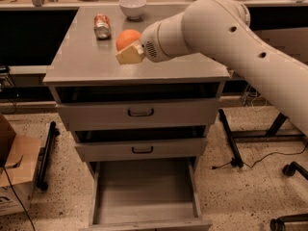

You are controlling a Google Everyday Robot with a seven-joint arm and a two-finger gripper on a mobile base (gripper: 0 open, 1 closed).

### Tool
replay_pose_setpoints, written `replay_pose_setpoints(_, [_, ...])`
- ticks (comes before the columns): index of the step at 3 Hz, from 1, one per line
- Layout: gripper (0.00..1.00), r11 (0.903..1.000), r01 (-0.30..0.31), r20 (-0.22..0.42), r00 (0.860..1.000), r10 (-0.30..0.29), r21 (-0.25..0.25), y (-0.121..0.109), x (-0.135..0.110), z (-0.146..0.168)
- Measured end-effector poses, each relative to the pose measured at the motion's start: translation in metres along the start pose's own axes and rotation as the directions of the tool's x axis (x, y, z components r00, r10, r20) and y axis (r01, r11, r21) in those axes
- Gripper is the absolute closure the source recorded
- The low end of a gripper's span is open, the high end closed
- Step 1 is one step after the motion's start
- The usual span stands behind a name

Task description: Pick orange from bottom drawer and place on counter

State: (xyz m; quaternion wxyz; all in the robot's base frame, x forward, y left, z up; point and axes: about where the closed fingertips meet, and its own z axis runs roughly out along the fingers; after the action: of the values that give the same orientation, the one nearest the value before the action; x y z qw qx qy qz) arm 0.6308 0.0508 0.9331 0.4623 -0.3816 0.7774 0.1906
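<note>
A speckled terrazzo floor (pixel 48 211) carries one grey cabinet, and its broad flat grey counter (pixel 82 57) fills the upper middle of the view. Three things are at that top. One red-and-silver drink can (pixel 101 26) lies on its side toward the back left. One white bowl (pixel 133 6) stands upright at the back edge. One orange (pixel 127 36), a small round matte fruit, is near the middle, in front of the bowl and just right of the can.

The robot's single gripper (pixel 127 48) is over the middle of the counter, at the end of one thick cream arm (pixel 231 37) that extends from the right. It is clamped on the orange. One tan finger (pixel 129 57) presses against the fruit's lower front, and the other is hidden behind it. Whether the orange touches the counter cannot be told.

Below the top sit two grey drawer fronts (pixel 96 115), each with one black loop handle. Under them the bottom drawer (pixel 144 196), a grey box with thin side walls, is pulled out and shows its flat bare floor. One brown cardboard box (pixel 14 177) stands at the left edge.
</note>
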Motion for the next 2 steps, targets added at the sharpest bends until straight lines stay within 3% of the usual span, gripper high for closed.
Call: replay_pose_setpoints(2, [1.0, 0.9921, -0.099, -0.022, 0.995, 0.098, -0.076, -0.022, 0.022, 0.039])
